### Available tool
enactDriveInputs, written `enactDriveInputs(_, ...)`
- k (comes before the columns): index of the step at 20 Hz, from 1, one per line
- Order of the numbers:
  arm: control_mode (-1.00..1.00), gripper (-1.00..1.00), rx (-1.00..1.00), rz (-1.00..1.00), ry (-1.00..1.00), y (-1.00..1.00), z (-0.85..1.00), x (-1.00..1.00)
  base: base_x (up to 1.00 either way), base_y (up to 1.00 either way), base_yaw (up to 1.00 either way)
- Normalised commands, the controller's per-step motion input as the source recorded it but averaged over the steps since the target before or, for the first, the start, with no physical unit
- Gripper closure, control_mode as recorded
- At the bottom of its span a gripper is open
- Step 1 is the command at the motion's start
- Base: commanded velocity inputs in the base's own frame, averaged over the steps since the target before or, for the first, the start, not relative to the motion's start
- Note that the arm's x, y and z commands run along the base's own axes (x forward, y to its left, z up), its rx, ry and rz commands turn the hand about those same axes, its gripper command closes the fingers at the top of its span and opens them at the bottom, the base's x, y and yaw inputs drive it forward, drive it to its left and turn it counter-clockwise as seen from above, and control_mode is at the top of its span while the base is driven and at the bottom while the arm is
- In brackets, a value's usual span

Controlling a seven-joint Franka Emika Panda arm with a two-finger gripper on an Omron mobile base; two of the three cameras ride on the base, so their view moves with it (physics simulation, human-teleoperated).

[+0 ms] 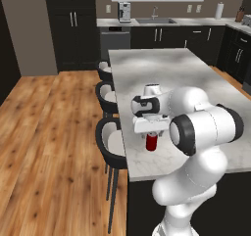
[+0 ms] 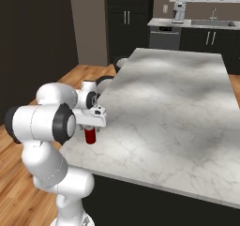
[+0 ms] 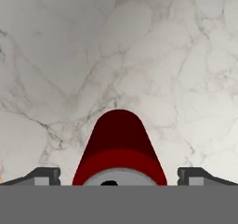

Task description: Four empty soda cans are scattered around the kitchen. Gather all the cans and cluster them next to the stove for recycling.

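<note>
A red soda can (image 1: 152, 142) stands upright on the marble island (image 1: 196, 78), near its left front edge. It also shows as the red can (image 2: 90, 136) under my hand. My gripper (image 1: 152, 133) hangs straight above it, pointing down. In the hand view the can (image 3: 119, 148) sits between my two fingertips (image 3: 42, 175), with a gap on each side. The gripper (image 3: 119, 177) is open and the pads do not touch the can. The stove is out of view.
Three black bar stools (image 1: 112, 142) line the island's left side over the wood floor. Dark cabinets, a sink (image 1: 154, 20) and a coffee machine (image 1: 124, 11) run along the back wall. The island's near edge (image 2: 140, 180) lies just in front of the can.
</note>
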Motion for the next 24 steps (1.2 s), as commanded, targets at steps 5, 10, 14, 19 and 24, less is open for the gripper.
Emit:
enactDriveInputs(5,-1.00,-1.00,0.00,0.00,0.06,0.00,-0.14,0.06,0.00,0.00,0.00)
enactDriveInputs(10,-1.00,-1.00,0.00,-0.01,0.02,0.00,-0.10,-0.01,0.00,0.00,0.00)
enactDriveInputs(14,-1.00,-1.00,0.00,-0.04,0.00,0.00,-0.02,-0.06,0.00,0.00,0.00)
enactDriveInputs(19,-1.00,-1.00,0.00,-0.08,0.00,0.00,-0.01,-0.12,0.00,0.00,0.00)
enactDriveInputs(24,-1.00,-1.00,0.00,-0.11,0.00,0.00,0.00,-0.21,0.00,0.00,0.00)
